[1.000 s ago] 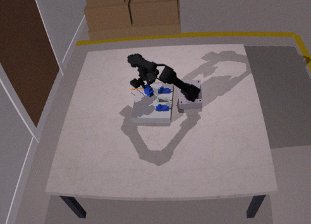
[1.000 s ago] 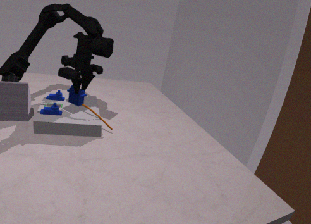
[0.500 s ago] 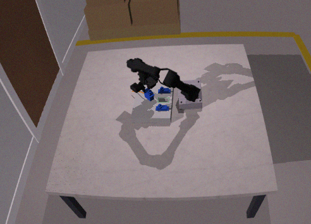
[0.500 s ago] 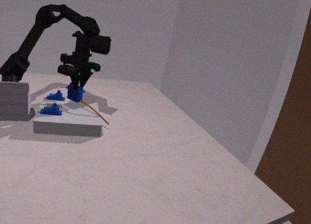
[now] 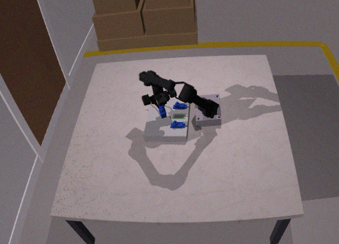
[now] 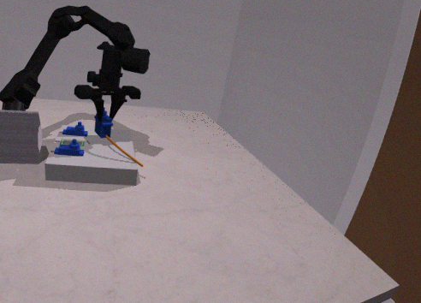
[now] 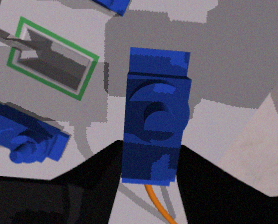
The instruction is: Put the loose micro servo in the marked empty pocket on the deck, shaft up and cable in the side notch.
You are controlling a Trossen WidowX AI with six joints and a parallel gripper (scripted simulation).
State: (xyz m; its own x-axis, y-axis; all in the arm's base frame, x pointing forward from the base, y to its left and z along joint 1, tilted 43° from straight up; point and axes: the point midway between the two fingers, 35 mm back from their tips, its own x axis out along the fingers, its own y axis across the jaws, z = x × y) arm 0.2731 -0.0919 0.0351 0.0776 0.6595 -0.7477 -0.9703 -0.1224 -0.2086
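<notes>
We see the blue micro servo (image 7: 156,117) upright, output shaft up, pinched between the fingers (image 6: 99,106) above the grey deck (image 6: 91,167), beside the green-outlined pocket (image 7: 52,57). Its orange cable (image 6: 124,151) trails down across the deck, its tip apparently past the deck's edge. The pocket is still unfilled.
</notes>
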